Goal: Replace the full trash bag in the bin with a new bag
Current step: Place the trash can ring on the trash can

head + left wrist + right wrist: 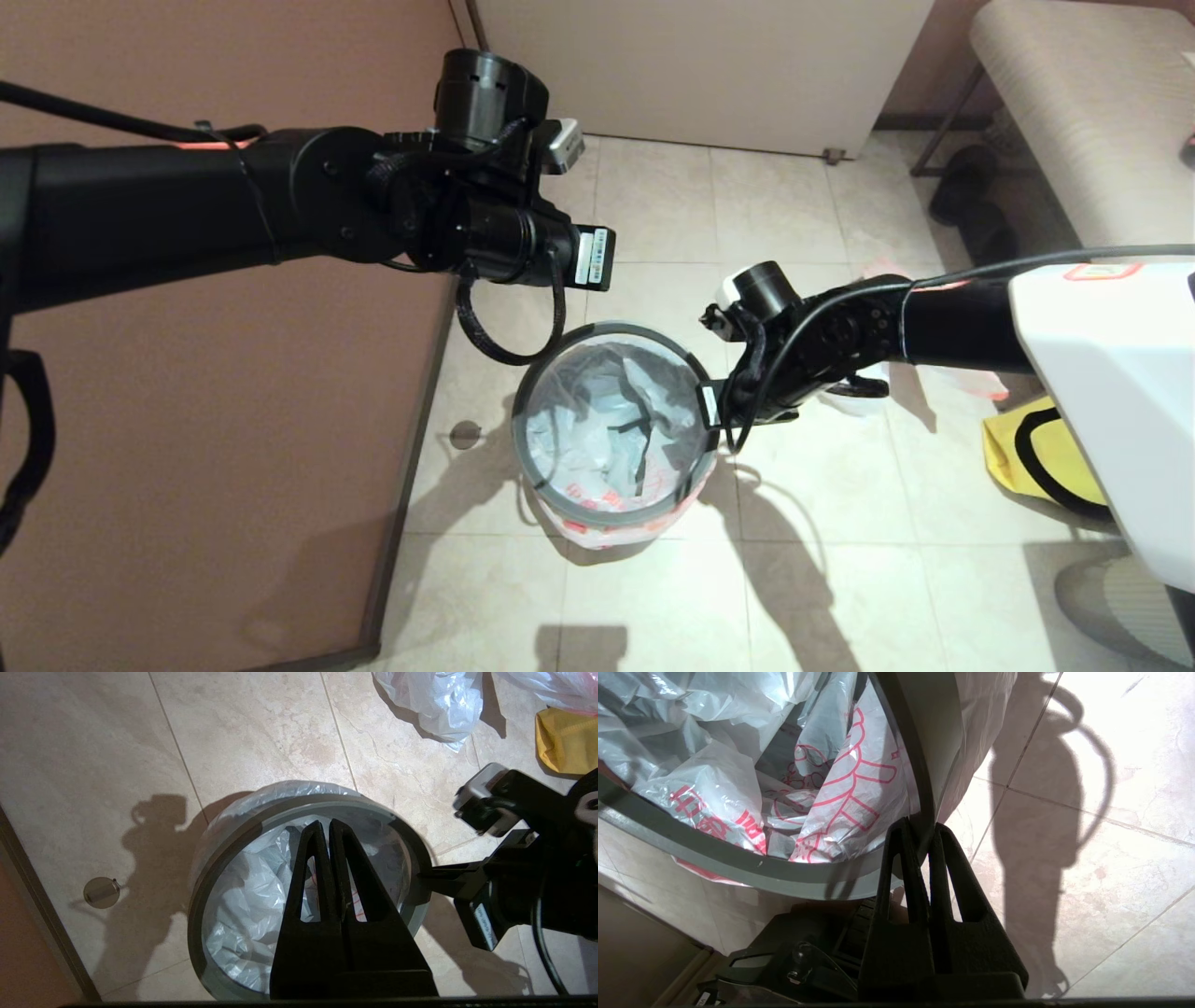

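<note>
The bin stands on the floor tiles, topped by its grey ring (516, 420) (205, 882) (738, 868). The new bag (588, 439) (850, 788), white with red print, lines it, and its edge hangs out under the ring. My left gripper (325, 823) hangs shut and empty above the bin's mouth. My right gripper (923, 828) is shut on the ring's right edge, one finger inside and one outside. The full trash bag (962, 381) (434, 700) lies on the floor beyond the right arm, partly hidden by it.
A brown wall (187, 420) runs close along the bin's left, with a round floor fitting (464, 434) beside it. A yellow bag (1018, 448) lies at the right. At the back are a white door (700, 65) and a padded bench (1083, 112).
</note>
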Robot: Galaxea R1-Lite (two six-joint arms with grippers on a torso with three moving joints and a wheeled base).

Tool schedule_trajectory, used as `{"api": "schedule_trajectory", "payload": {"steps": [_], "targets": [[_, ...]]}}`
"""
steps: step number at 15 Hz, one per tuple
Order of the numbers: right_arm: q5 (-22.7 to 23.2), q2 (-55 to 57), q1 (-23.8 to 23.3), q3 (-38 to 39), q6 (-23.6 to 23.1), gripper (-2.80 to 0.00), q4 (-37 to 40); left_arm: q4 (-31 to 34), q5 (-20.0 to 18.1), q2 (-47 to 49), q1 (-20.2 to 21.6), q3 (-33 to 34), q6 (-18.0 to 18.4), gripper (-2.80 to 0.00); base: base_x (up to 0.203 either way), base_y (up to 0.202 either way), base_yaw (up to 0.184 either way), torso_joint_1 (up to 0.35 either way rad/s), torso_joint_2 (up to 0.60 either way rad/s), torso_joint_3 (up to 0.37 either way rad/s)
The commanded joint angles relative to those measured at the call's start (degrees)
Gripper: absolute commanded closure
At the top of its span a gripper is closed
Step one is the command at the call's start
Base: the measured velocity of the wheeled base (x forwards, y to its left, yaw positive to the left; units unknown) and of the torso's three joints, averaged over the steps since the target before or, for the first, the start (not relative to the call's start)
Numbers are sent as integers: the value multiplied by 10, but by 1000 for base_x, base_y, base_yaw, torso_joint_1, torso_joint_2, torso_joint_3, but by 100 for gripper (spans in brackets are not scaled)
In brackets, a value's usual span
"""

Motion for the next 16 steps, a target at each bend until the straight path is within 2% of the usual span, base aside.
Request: {"api": "schedule_trajectory", "payload": {"steps": [1, 16], "targets": [[0, 13, 6, 0, 0, 0, 0, 1, 1, 5, 0, 0, 0, 0, 0, 0, 0, 0, 0, 0], [-6, 54, 6, -2, -21, 0, -54, 0, 1, 25, 10, -14, 2, 0, 0, 0, 0, 0, 0, 0]]}}
